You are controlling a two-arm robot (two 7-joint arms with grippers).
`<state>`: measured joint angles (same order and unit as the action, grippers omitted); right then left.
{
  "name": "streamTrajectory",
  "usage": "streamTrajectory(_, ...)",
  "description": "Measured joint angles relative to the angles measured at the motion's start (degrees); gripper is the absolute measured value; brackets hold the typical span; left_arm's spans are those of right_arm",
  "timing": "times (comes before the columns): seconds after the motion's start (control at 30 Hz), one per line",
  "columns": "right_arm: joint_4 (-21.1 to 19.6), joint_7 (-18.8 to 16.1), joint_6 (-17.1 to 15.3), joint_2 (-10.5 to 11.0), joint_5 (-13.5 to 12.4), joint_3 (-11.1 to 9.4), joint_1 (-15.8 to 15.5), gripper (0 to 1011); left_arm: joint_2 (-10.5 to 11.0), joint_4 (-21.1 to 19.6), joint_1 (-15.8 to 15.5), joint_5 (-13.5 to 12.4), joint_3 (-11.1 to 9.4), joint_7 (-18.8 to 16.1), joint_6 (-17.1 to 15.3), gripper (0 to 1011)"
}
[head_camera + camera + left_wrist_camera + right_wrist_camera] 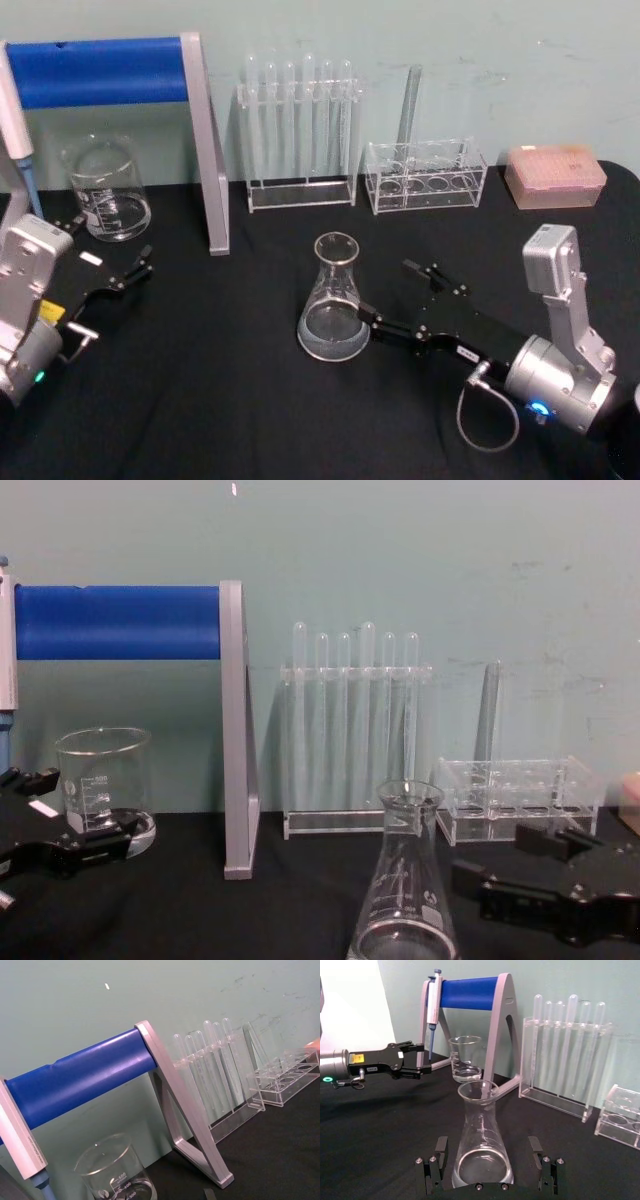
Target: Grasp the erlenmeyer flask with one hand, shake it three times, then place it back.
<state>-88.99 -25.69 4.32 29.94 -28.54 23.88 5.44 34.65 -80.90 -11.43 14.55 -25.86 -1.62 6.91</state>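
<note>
We see the flask [335,300] standing upright on the black table [230,420], near the middle. Our right gripper [386,290] reaches in from the right, raised well above the table, jaws spread wide with both fingers still short of the glass. Our left gripper [112,243] rests far left, jaws apart and empty, just beside the beaker [105,190]

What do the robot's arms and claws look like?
Both are black, flat-fingered claws on silver-grey metal wrists. The right gripper has a small white label, a looping grey cable and a blue light. The left gripper carries a yellow sticker and a green light.
</note>
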Motion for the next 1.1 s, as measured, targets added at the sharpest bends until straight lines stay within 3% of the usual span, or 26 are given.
streamTrajectory(0.63,5.9,0.0,1.2,-6.0,7.4,1.8,5.0,1003,0.0,0.0,0.0,0.0,0.0,0.0,0.0,1001)
streamTrajectory(1.1,11.2,-0.7,1.7,-10.2,9.5,1.6,8.8,1003,0.0,0.0,0.0,0.0,0.0,0.0,0.0,1001)
